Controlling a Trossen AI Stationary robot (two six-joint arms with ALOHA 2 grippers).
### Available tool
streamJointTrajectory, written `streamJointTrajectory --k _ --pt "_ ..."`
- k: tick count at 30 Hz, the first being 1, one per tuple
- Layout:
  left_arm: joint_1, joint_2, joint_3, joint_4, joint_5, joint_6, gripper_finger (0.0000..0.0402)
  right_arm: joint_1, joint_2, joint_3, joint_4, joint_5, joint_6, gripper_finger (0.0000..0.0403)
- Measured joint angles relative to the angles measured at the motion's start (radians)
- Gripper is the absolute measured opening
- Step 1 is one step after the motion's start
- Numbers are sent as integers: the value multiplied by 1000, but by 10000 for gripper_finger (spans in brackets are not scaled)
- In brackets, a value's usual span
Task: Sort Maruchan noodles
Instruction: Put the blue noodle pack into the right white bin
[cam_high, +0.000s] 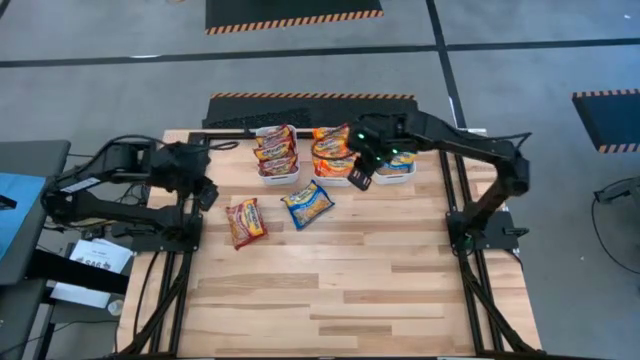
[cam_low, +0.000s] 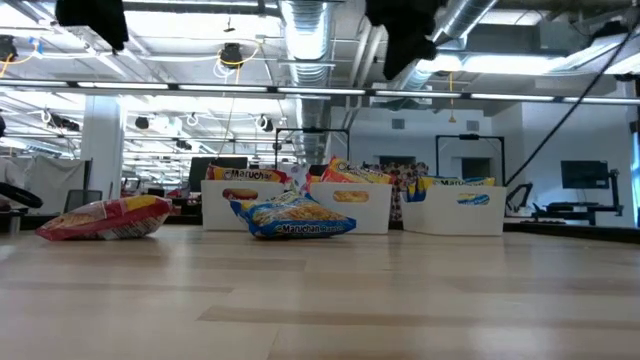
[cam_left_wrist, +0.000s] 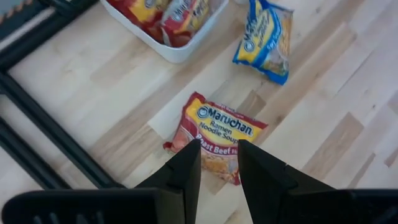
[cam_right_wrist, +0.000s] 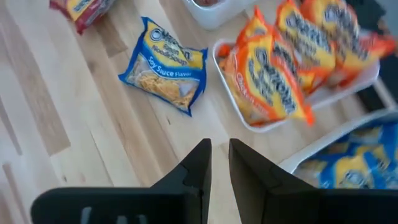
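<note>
1. Noodles are what this job is about: two packets lie loose on the table (cam_high: 380, 290), and the others sit in three white bins by the far edge.
2. One loose packet is the maroon packet (cam_high: 245, 221), near the left side. Just beside it lies the blue packet (cam_high: 308, 204), closer to the middle.
3. The left bin (cam_high: 277, 155) holds maroon packets. The middle bin (cam_high: 330, 152) holds orange ones. The right bin (cam_high: 397, 166) holds blue ones.
4. I think most of the sorting is done. Two packets are left, one for the left bin and one for the right bin.
5. The left gripper (cam_left_wrist: 217, 169) hangs over the maroon packet. Its fingers are a little apart and hold nothing.
6. The right gripper (cam_right_wrist: 219, 163) hangs near the front of the middle bin. Its fingers are nearly together and also hold nothing.
7. Nothing lies between the loose packets and the bins. The packets in the bins are piled high, so new ones could slide off.
</note>
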Motion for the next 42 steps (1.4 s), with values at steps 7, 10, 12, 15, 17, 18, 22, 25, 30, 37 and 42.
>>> streamJointTrajectory --k 7,10,12,15,17,18,22,25,30,37,42 --pt "-66 -82 -48 2 -42 -75 91 44 -168 -280 191 0 231 82" --pt "-68 -114 -109 2 -43 -74 91 92 -206 -349 275 0 313 82" --pt "-68 -131 -148 4 -43 -67 91 129 -215 -372 330 -1 346 82" --pt "-68 -138 -193 4 -40 -49 91 179 -210 -385 400 -23 367 82" --pt "-68 -138 -211 7 -22 -39 91 209 -185 -384 478 -28 346 82" --pt "-68 -137 -217 6 -15 -34 91 221 -170 -384 502 -27 319 82" --pt "-68 -135 -234 32 11 1 91 237 -103 -385 646 -61 263 84" --pt "-68 -136 -234 62 23 29 91 225 -57 -385 761 -95 318 93" --pt "-68 -135 -234 69 50 61 91 207 3 -385 988 -155 307 128" --pt "-68 -136 -234 69 56 98 91 151 20 -343 1152 -156 77 199" --pt "-68 -135 -234 115 56 103 91 77 30 -274 1270 -194 -92 223"
